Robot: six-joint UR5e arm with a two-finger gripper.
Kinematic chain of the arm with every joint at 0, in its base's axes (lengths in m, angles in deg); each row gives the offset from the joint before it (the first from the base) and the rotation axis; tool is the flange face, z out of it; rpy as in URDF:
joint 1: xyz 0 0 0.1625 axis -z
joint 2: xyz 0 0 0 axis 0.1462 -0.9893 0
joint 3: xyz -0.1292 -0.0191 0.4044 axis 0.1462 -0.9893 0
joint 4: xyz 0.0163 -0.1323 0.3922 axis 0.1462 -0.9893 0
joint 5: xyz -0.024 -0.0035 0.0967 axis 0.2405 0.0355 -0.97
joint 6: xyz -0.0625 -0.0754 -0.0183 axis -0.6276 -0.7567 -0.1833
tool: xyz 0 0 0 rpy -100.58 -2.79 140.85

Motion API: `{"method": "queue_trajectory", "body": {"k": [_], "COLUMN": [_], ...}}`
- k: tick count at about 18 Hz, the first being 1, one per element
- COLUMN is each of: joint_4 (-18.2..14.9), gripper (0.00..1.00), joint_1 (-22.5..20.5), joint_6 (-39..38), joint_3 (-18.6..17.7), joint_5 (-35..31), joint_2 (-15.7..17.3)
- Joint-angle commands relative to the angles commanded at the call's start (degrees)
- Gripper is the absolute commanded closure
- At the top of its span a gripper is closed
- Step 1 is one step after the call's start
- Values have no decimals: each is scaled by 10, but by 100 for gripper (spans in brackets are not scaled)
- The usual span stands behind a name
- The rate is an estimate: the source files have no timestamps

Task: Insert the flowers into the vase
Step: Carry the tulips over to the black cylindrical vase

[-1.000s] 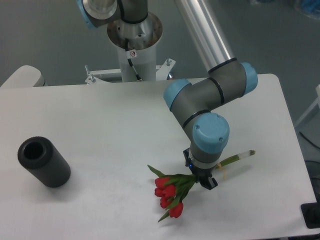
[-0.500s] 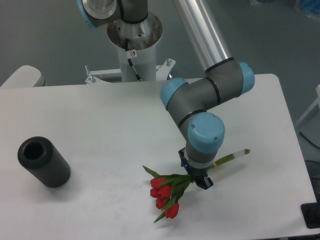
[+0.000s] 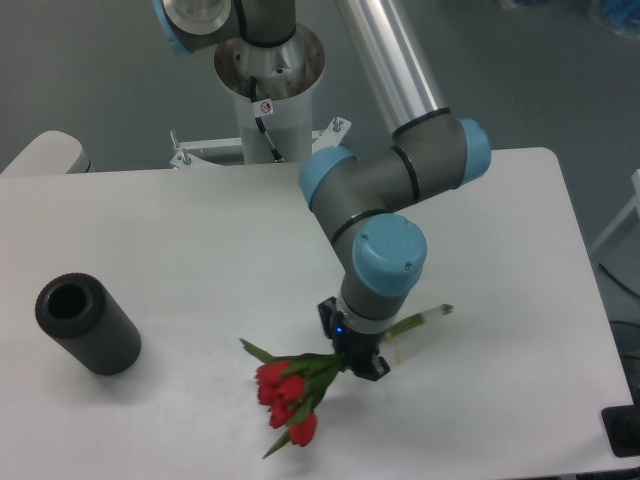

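Carried toward nine o'clock over the white counter above grey floor, the flowers, jaws clamped on their stems, point buds to seven o'clock; the vase lies far left.

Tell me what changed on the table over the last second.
The gripper, shut on the flowers, carried them leftward across the table toward the vase; the stem end moved left with it. The grasp held throughout. The vase stayed where it was.
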Motion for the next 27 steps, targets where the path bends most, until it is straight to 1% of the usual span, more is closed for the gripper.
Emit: {"method": "queue_trajectory", "body": {"k": [3,6,12,15,18,23,25,27], "joint_4": [0,0,0,0,1,31,36,36], "gripper": [100,100,100,100,100,100,100,100], "joint_1": [11,24,34,41,47,57,56,56], "joint_6": [-21,-50,-112,-123,-130,-138,-139,-138], "joint_3": [-11,-16,-15,-13,-6,-13,-15,-14], "joint_5": [34,84,260,319,379,475,519,547], "joint_2": [18,31,48,58,59,66,70,76]}}
